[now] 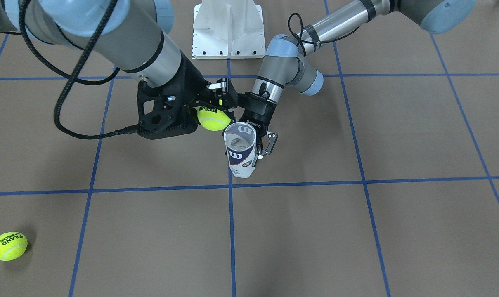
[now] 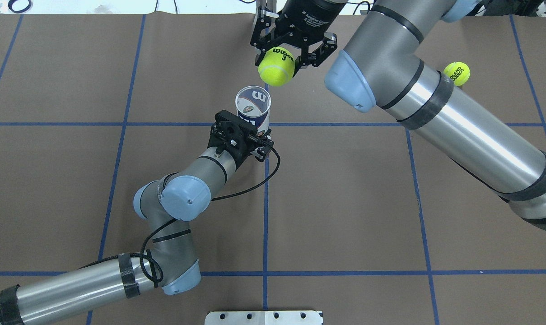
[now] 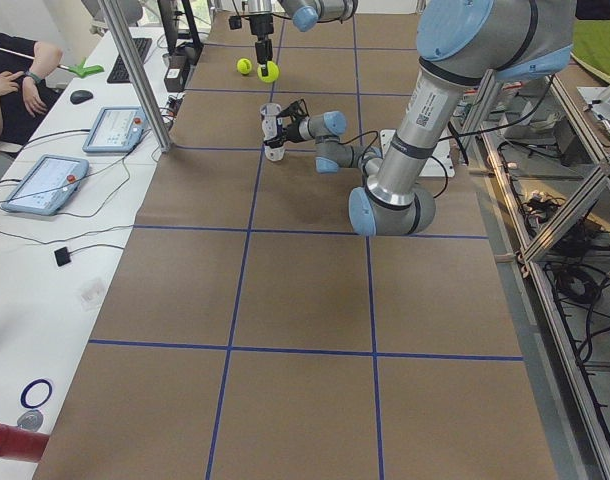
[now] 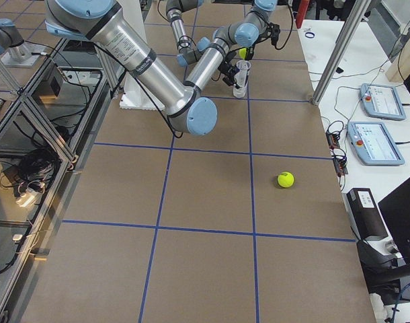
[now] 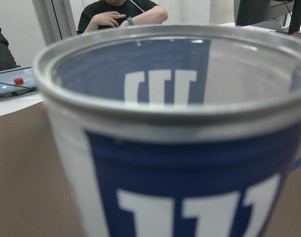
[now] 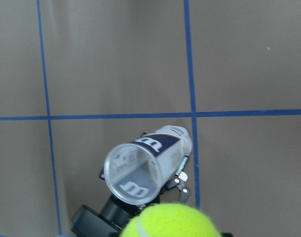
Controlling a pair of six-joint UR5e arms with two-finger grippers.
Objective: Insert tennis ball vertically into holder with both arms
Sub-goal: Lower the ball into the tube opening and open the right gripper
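The task is sitting partway through: the tennis ball (image 2: 276, 67) is being held in the air and is not yet going into the tube (image 2: 253, 107). Just above the centre of the overhead view, the left fingers (image 2: 263, 149) are clasping the middle of the tube, holding it upright with its open mouth facing up. The pictures are not showing whether its base is resting on the table (image 2: 345, 203) or hanging just above it. At the top centre of the same view, the right fingers (image 2: 320, 50) are gripping the tennis ball from above. It is sitting near the tube's mouth but off to the upper right of it, not over it. What seems to be left is bringing the tennis ball over the opening, lowering it in and letting go. From above, the tube is looking empty.

The tube is a tall, clear, thin-walled plastic cylinder with a silvery rolled rim and a glossy navy-and-white wrap bearing a large W. The tennis ball is round, fuzzy and bright yellow-green, with black print. A second ball (image 2: 456, 73), equally fuzzy, is lying on the table at the upper right, well apart. The table is wearing matt brown paper crossed by blue tape lines
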